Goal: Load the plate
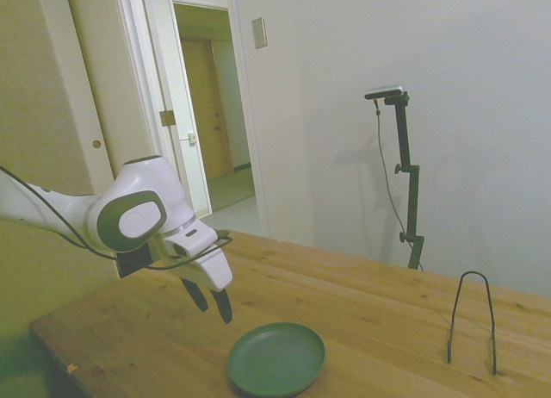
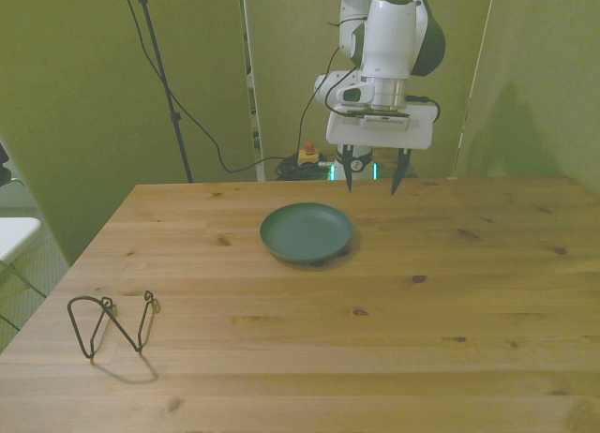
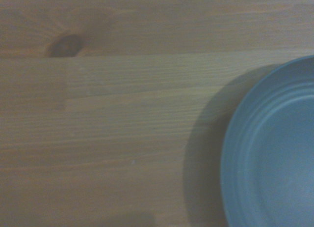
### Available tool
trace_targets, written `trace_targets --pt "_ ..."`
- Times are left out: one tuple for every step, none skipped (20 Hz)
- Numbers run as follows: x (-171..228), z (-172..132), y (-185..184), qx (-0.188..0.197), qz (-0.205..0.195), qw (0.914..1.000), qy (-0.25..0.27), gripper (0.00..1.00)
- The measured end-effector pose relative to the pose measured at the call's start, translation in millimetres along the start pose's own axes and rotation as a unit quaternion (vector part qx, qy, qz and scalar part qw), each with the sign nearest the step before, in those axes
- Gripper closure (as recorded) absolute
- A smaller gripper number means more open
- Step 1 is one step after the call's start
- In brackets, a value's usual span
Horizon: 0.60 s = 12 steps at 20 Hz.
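White arm (image 1: 52,210) outstretched, wrist tilted down, fingers (image 2: 348,175) spread wide, nothing between them.

No text, label, brand, number or sign can be read in any of the views.
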State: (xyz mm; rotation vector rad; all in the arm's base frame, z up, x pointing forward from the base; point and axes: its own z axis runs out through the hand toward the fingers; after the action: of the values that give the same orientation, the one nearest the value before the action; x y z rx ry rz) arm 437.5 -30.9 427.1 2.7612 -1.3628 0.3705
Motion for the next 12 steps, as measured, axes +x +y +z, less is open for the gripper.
trace_targets --pt "6.5 3.6 -0.2 -0.008 0.002 0.9999 0.007 0.0" --pt "11.2 7.4 -0.3 -0.015 0.002 0.9998 0.013 0.0" --pt "15.1 11.8 -0.2 -0.022 0.003 0.9996 0.018 0.0" --pt "17.7 16.1 -0.3 -0.027 0.003 0.9994 0.022 0.0" --pt "19.5 20.7 -0.3 -0.03 0.001 0.9992 0.025 0.0" --pt "20.6 25.6 -0.3 -0.033 0.002 0.9991 0.027 0.0" --pt "21.3 30.5 -0.8 -0.033 0.001 0.999 0.029 0.0" --pt "21.7 35.6 -1.3 -0.035 0.001 0.9989 0.03 0.0" --pt "21.5 40.3 -1.8 -0.036 0.0 0.9989 0.03 0.0" --pt "21.4 43.8 -2.5 -0.036 -0.001 0.9989 0.03 0.0" --pt "21.1 45.8 -3.1 -0.036 -0.001 0.9989 0.029 0.0" --pt "20.5 46.8 -3.7 -0.036 -0.002 0.999 0.028 0.0"
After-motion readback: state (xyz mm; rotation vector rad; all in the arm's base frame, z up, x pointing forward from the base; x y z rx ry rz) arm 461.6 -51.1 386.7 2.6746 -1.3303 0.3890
